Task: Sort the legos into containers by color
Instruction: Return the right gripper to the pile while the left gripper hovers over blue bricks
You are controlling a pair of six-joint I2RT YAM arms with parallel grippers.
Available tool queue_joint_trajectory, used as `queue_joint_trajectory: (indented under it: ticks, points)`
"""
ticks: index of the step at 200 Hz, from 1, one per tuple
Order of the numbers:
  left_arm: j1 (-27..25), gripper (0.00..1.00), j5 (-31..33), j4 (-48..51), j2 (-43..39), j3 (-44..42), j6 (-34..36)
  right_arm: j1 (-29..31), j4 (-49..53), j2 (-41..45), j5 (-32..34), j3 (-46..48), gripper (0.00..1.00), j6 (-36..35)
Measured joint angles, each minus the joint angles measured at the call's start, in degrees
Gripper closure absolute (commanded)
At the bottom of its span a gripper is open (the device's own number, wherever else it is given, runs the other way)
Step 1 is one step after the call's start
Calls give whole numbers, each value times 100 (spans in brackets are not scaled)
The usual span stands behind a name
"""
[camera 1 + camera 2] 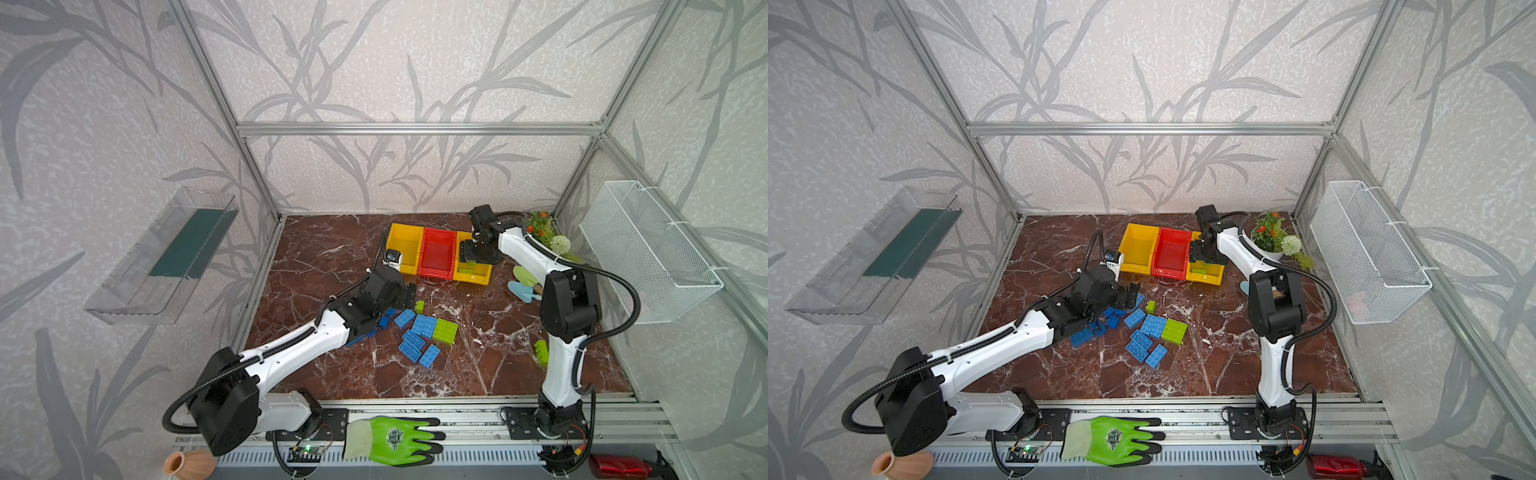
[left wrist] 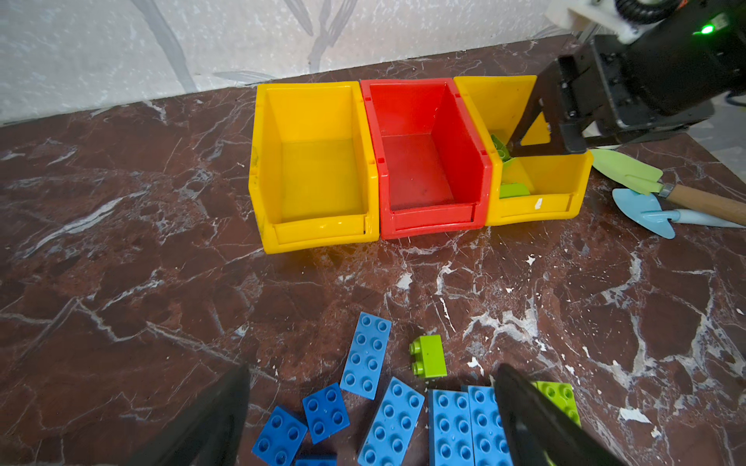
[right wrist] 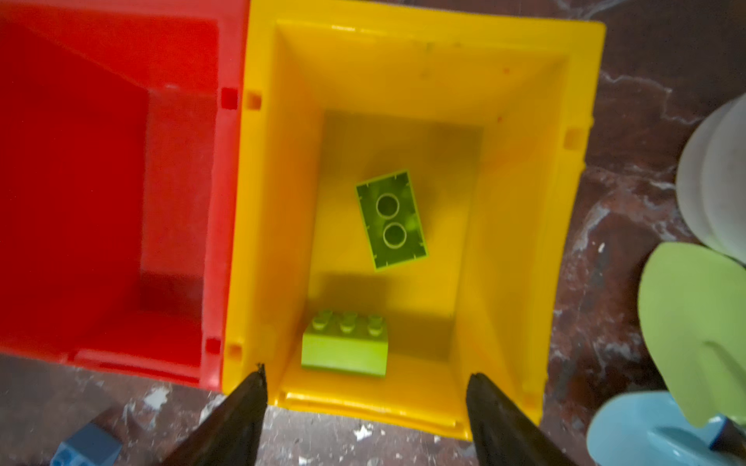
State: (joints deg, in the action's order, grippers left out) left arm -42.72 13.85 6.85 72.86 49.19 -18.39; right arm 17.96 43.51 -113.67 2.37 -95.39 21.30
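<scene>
Three joined containers stand at the back: an empty yellow one (image 1: 405, 245), an empty red one (image 1: 438, 253) and a yellow one (image 3: 520, 226) on the right. My right gripper (image 3: 367, 373) hangs open above that right bin, holding nothing. In the bin lie a lime green lego (image 3: 390, 220) with its underside up and another one (image 3: 345, 347) near the front wall. My left gripper (image 2: 371, 371) is open low over the loose pile: light blue legos (image 2: 366, 355), darker blue squares (image 2: 325, 411), a small green one (image 2: 430, 357) and green 2x4s (image 1: 445, 331). One green lego (image 1: 541, 352) lies by the right arm.
A green trowel (image 1: 523, 275) and a blue one (image 1: 521, 291) lie right of the bins, near a flower pot (image 1: 548, 239). A wire basket (image 1: 648, 249) and a clear tray (image 1: 166, 253) hang on the side walls. A green glove (image 1: 395, 440) lies on the front rail.
</scene>
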Motion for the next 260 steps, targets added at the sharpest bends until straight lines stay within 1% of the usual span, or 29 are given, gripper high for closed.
queue_joint_trajectory:
  ticks: [29, 55, 93, 120, 158, 180, 235, 260]
  points:
    - [0, 6, 0, 9, -457, -407, -173, 275, -111, 662, -205, 577, 22, 168]
    - [0, 6, 2, 37, -938, -789, -334, 745, -284, 1060, -452, 1073, 21, 380]
    - [0, 6, 28, 149, -1659, -1303, -557, 1602, -468, 1008, -745, 1384, 23, 699]
    - [0, 6, 94, 275, -2142, -1593, -693, 2048, -647, 861, -933, 1419, 26, 916]
    - [0, 6, 181, 422, -2782, -1906, -868, 2192, -918, 525, -1043, 1425, 31, 1167]
    - [0, 6, 225, 511, -3005, -2057, -916, 2225, -964, 356, -1038, 1425, 33, 1259]
    - [0, 6, 284, 564, -3077, -2096, -970, 2238, -1054, 70, -1038, 1427, 39, 1408]
    - [0, 6, 313, 564, -3067, -2096, -970, 2245, -1095, -31, -1043, 1423, 44, 1427]
